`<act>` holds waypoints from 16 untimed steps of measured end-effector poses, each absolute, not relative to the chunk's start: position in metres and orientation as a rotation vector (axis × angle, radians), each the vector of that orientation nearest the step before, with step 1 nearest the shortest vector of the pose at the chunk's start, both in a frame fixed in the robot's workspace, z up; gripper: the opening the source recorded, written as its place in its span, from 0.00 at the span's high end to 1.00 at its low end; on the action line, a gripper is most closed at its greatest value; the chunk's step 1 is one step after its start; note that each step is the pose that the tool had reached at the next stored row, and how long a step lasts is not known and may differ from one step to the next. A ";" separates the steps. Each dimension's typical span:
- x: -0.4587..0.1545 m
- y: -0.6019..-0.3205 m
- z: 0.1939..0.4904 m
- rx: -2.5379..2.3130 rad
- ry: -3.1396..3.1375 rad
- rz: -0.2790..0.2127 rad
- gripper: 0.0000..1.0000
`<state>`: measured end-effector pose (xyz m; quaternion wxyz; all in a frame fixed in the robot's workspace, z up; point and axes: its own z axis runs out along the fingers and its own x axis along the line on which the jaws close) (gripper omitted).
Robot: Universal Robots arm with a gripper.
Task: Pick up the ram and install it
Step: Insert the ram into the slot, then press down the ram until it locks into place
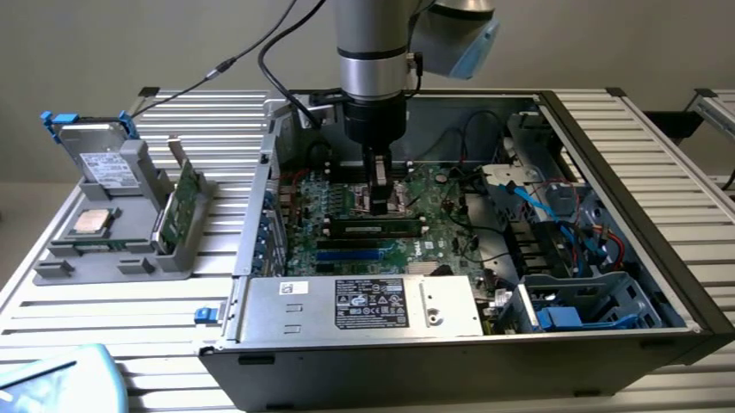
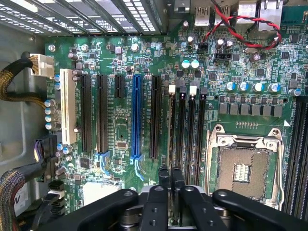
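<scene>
The ram stands on edge in one of the memory slots of the motherboard, inside the open computer case. It is a long dark stick with black chips. In the wrist view the ram runs edge-on as a thin line along the outermost of several parallel slots. My gripper hangs straight down just above and slightly behind the stick. Its two black fingertips lie close side by side, so my gripper is nearly shut with a small gap between them, over the near end of the slots.
An empty CPU socket lies beside the memory slots. A silver power supply fills the case's front, with cables and a drive cage at the exterior view's right. A grey holder at the left carries a taller green card and a processor.
</scene>
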<state>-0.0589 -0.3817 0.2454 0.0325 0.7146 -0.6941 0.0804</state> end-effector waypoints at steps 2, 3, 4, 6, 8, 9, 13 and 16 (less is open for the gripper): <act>-0.059 -0.382 0.245 2.200 -2.137 0.247 0.89; -0.059 -0.382 0.245 2.200 -2.137 0.247 0.89; -0.059 -0.382 0.245 2.200 -2.137 0.247 0.89; -0.059 -0.382 0.245 2.200 -2.137 0.247 0.89; -0.059 -0.382 0.245 2.200 -2.137 0.247 0.89; -0.059 -0.382 0.245 2.200 -2.137 0.247 0.89; -0.059 -0.382 0.245 2.200 -2.137 0.247 0.89; -0.059 -0.382 0.245 2.200 -2.137 0.247 0.89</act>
